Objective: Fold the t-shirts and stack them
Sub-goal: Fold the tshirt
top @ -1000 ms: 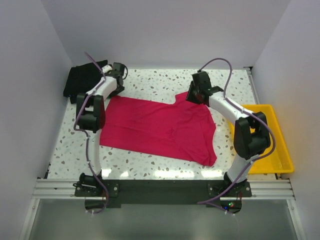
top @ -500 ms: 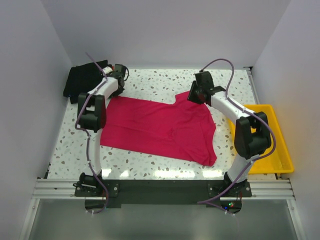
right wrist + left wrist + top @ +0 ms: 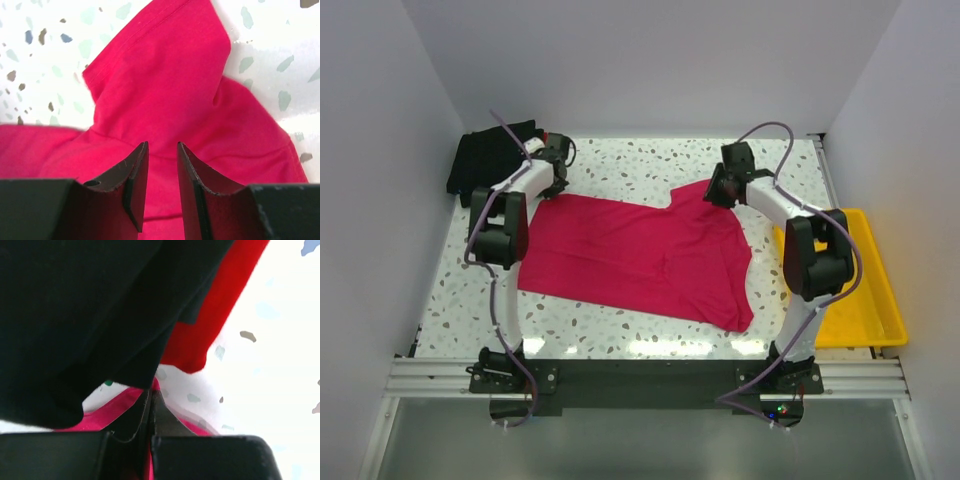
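Top external view shows a magenta-pink t-shirt point(image 3: 640, 255) spread nearly flat across the middle of a speckled white bench point(image 3: 650, 160). It is not yet folded. Its near right corner is a little rumpled.

Both arms reach to the shirt's far edge. The left tool point(image 3: 552, 165) sits at the far left corner. In the left wrist view its fingers are pressed together with pink cloth at their tips, so it appears clamped on the shirt's edge. Just beyond it lies a stack of black shirts point(image 3: 485, 160), with a red shirt point(image 3: 210, 325) showing underneath.

The right tool point(image 3: 722, 187) is over the far right sleeve point(image 3: 160, 75). In the right wrist view its fingers stand a narrow gap apart above the cloth, gripping nothing.

Over the last second the right arm's elbow has moved slightly left and toward the back and its tool has edged toward the sleeve's tip. The left tool has crept slightly away from the black stack. The shirt itself has barely moved.

This looks like the shirt's far edge being straightened and spread before the first fold. Folding and stacking of this shirt are judged still to come.

A yellow tray point(image 3: 880, 310) sits at the right edge of the bench.
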Action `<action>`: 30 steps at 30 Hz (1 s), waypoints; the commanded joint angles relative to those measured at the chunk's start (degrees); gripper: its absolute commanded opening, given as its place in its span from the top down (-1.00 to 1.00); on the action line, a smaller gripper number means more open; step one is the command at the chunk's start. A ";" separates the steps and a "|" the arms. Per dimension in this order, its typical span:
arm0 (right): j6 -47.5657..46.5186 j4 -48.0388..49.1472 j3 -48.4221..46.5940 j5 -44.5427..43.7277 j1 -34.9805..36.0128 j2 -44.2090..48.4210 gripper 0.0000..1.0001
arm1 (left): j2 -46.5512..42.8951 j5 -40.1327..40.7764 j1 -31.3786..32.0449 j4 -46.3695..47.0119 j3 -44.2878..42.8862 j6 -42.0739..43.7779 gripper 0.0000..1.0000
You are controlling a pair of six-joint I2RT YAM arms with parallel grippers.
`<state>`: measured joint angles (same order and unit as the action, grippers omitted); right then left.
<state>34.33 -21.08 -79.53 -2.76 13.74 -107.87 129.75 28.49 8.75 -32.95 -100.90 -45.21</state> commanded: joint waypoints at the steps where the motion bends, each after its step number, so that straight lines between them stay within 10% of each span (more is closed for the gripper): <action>1: 0.39 1.92 -4.31 1.62 -2.57 -3.82 0.33 | -4.24 -2.73 0.30 2.62 2.20 1.53 1.00; 30: -1.81 -1.59 -28.32 0.22 -6.18 -26.51 0.29 | -4.51 -6.43 0.21 5.97 3.70 3.55 1.00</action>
<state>33.39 -21.69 -106.17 -2.26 6.81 -132.99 127.46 22.65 8.75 -28.71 -97.23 -42.35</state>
